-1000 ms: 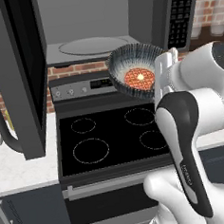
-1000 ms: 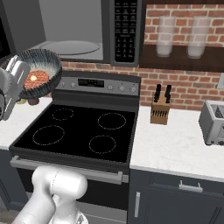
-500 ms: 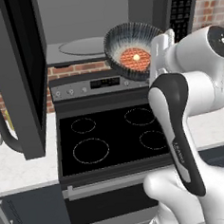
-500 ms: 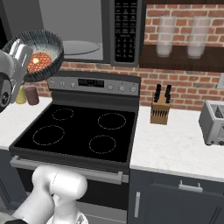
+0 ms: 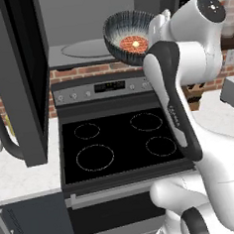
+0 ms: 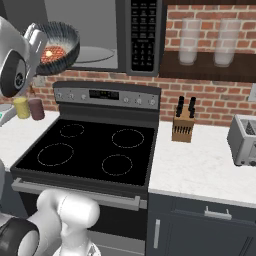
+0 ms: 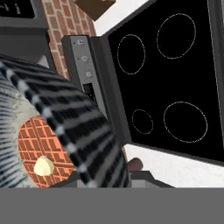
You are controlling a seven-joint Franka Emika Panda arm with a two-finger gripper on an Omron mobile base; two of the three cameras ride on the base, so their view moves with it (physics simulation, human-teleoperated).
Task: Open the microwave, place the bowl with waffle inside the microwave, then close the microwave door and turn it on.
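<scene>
I have the microwave door (image 5: 21, 81) swung open; my gripper (image 5: 157, 27) pinches the rim of the bowl (image 5: 130, 37), waffle (image 5: 132, 42) inside, raised before the microwave (image 6: 107, 32) cavity above the stove (image 5: 122, 143); placing, closing and starting remain.

red brick wall (image 6: 210, 102) behind white counter (image 6: 205, 167) and dark cabinets (image 6: 200, 227).

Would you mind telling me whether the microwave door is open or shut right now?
Open. The microwave door is swung out to the left, and the microwave shows its bare cavity and round turntable behind the raised bowl.
</scene>
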